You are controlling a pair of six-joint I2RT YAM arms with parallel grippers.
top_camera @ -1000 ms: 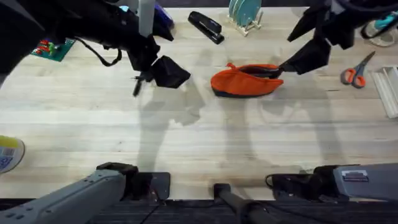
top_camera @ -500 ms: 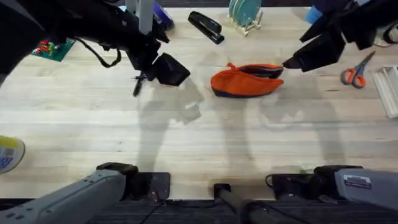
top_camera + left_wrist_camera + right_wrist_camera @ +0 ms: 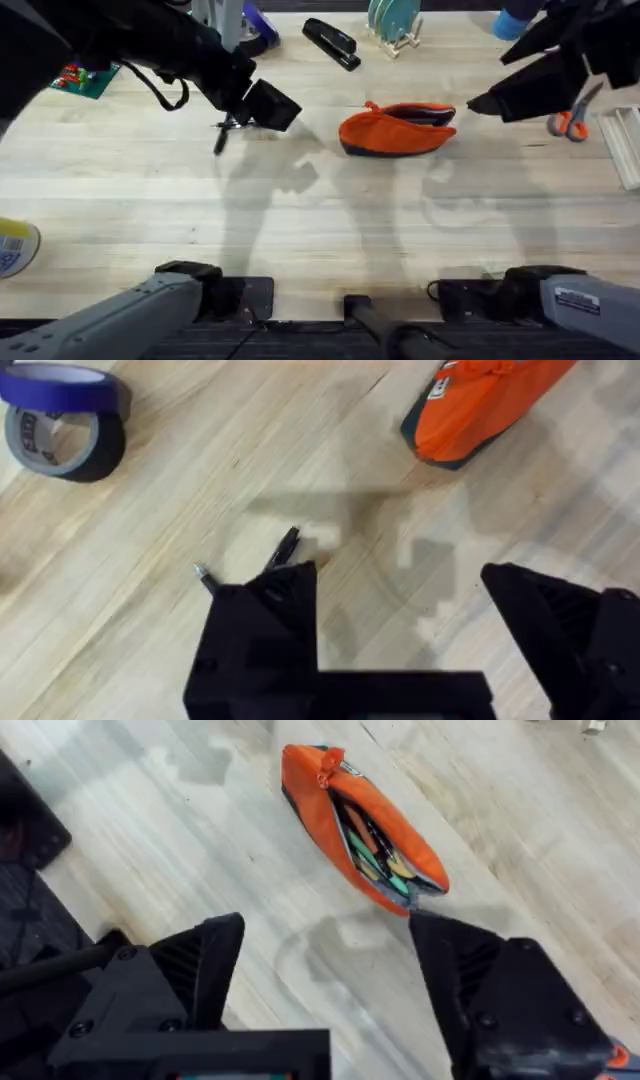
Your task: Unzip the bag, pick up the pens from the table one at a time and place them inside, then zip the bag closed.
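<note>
The orange bag (image 3: 395,130) lies on the table (image 3: 320,220) at centre back, its top zipper open on a dark gap. In the right wrist view the bag (image 3: 365,825) gapes, with coloured items inside. My right gripper (image 3: 492,102) hovers open just right of the bag's end, touching nothing. My left gripper (image 3: 262,106) hangs open, left of the bag, over a black pen (image 3: 221,135). From the left wrist, two thin black pen ends (image 3: 286,547) poke out from behind one finger (image 3: 262,625); the bag (image 3: 480,405) lies beyond.
A black stapler (image 3: 330,43) and a rack of plates (image 3: 392,22) stand at the back. Orange-handled scissors (image 3: 570,120) lie at the right, close to my right arm. Tape rolls (image 3: 60,415) sit near the pens. A yellow roll (image 3: 15,245) sits at the left edge.
My right gripper has drawn away to the right from the bag's right end. The left gripper has shifted slightly to the left, still over the pen. The bag has not moved.
</note>
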